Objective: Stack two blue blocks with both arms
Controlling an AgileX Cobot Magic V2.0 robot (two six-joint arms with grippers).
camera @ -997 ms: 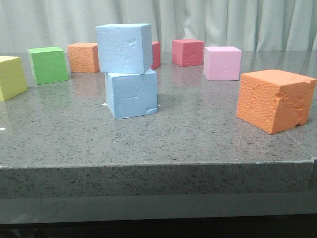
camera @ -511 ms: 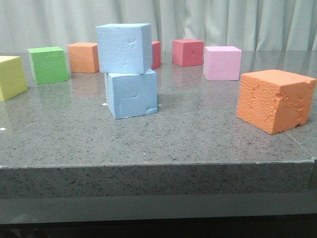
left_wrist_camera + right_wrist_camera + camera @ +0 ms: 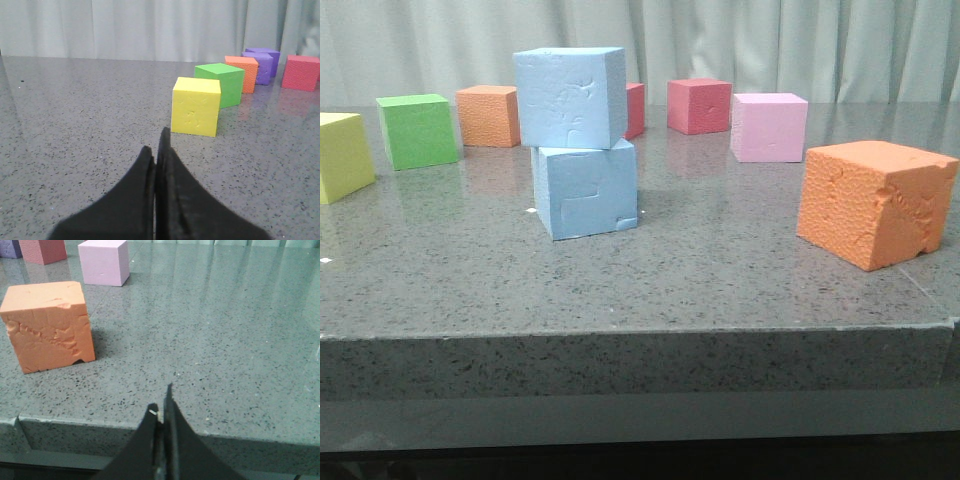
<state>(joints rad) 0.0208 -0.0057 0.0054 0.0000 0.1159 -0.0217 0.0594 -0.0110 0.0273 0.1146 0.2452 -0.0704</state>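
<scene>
The two blue blocks stand stacked on the grey stone table (image 3: pixel 720 250), left of centre: the upper blue block (image 3: pixel 570 97) sits on the lower blue block (image 3: pixel 585 190), turned a little against it and overhanging it slightly on the left. The stack stands free, with nothing touching it.

My left gripper (image 3: pixel 156 152) has its black fingers pressed together, tip against tip, holding nothing. It hangs low over bare table at the left side, near a yellow cube (image 3: pixel 195 106), with a green cube (image 3: pixel 220 84) just behind that, then a small orange cube (image 3: pixel 243 73), a purple cube (image 3: pixel 262 63) and a red cube (image 3: pixel 300 72) running away toward the far edge. Neither blue block shows in my left wrist view, so the stack lies off to the right of this gripper, well apart from it.

My right gripper (image 3: pixel 162 407) is closed too, fingers together and empty, hovering just over the near edge of the table. The big orange cube (image 3: pixel 48 325) sits ahead of it and to the left; a pink cube (image 3: pixel 103 262) is farther off. The blue stack is out of this view as well — in the front view it stands well to the left of the big orange cube, so it is well apart from my right gripper.

Neither gripper shows in the front view.
</scene>
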